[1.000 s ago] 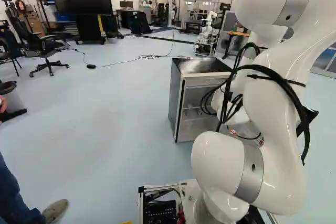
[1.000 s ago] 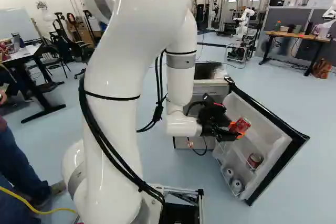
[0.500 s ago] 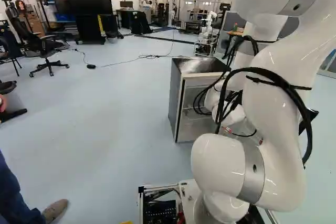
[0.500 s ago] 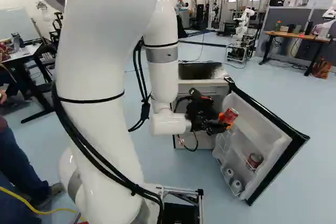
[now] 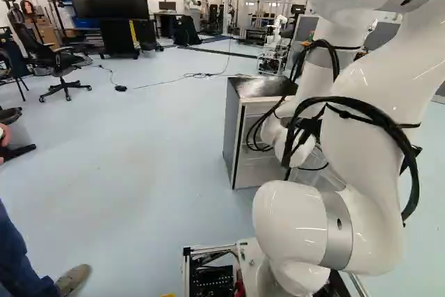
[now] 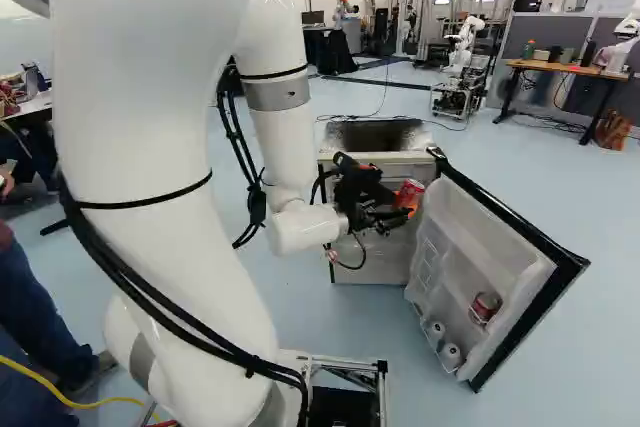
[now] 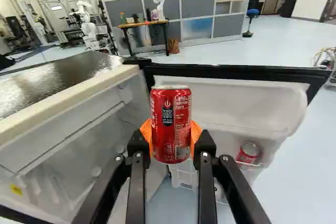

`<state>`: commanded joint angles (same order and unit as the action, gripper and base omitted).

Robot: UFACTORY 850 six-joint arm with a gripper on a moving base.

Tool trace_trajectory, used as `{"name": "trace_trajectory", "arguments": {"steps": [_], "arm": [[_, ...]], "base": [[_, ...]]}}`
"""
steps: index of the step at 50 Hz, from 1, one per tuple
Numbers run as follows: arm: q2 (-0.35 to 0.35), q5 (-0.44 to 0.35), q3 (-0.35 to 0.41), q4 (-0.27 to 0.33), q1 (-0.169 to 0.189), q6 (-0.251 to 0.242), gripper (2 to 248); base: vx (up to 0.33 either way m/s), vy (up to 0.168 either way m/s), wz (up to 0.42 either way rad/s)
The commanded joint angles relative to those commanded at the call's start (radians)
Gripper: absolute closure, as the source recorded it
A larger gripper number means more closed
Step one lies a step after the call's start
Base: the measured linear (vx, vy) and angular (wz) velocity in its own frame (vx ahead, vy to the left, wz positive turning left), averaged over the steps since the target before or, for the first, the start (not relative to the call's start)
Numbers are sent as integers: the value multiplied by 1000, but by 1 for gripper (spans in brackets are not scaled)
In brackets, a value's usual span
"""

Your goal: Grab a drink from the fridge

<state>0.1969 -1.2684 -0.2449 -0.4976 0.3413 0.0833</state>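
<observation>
Grey partitions (image 7: 197, 11) and a pale blue floor (image 5: 139, 172) lay around the fridge (image 5: 234, 133), whose door (image 6: 510, 237) hung wide open. The gripper (image 7: 171, 136) had its fingers closed on a red can (image 7: 170, 121), an orange pad (image 7: 196, 131) on each side; the can stood nearly upright in the wrist view, up near the door's hinge side, by the fridge's open front. The grab itself looked done, and the step in hand seemed to be bringing the can clear. Doing that well would have called for an even squeeze, firm enough to stop a slip yet too light to dent thin metal, and a smooth, level path with room left between the arm (image 6: 285, 147) and both the door and the fridge's top edge. Counted up, there were one fridge, one door, one held can, one other red can (image 7: 248, 153) in the door, and two pale round ends (image 6: 443, 341) low in its rack.
</observation>
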Motion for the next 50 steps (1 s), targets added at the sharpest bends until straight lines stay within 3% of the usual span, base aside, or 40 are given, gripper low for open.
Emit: {"name": "trace_trajectory", "arguments": {"steps": [22,50], "arm": [[-33,-25,-36,73,-81,0,158],[-4,-67,-147,152,-140,0,158]], "base": [[0,0,0],[0,0,0]]}}
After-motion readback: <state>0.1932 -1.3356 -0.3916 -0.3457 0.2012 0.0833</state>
